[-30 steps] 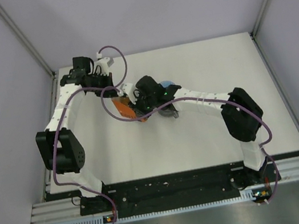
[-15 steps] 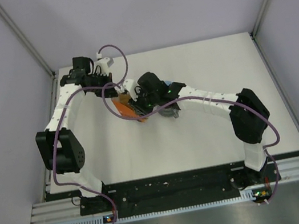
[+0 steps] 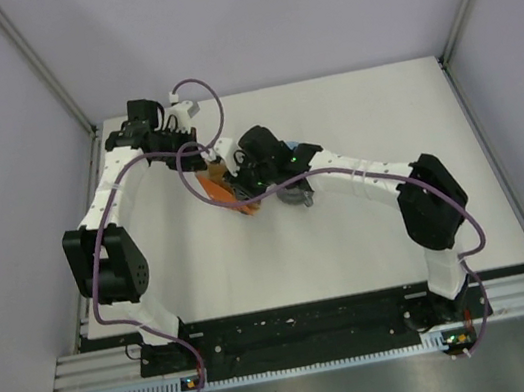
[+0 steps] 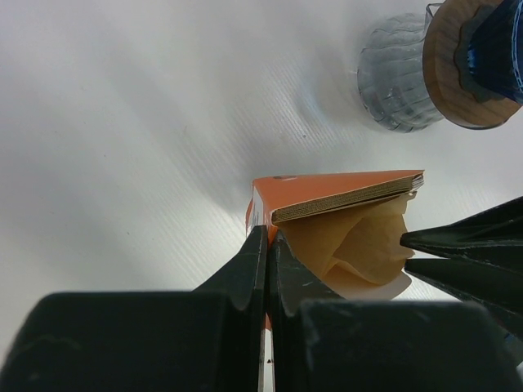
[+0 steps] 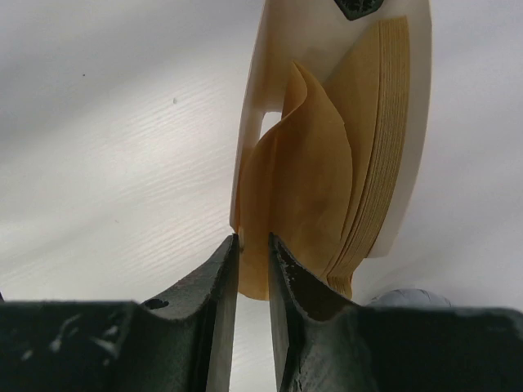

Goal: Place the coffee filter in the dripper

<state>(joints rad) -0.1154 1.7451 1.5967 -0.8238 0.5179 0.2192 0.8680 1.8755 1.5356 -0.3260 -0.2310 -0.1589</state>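
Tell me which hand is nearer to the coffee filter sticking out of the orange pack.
Right. The right hand has its fingers either side of the coffee filter edge; the left hand is clamped on the orange pack corner, beside the filter.

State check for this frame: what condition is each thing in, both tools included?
left tool: shut on the orange pack
right tool: nearly closed around the coffee filter edge, grip unclear
orange pack: open-ended, filter stack showing
coffee filter: top sheet bulging half out of the pack
clear grey cup: free of both tools
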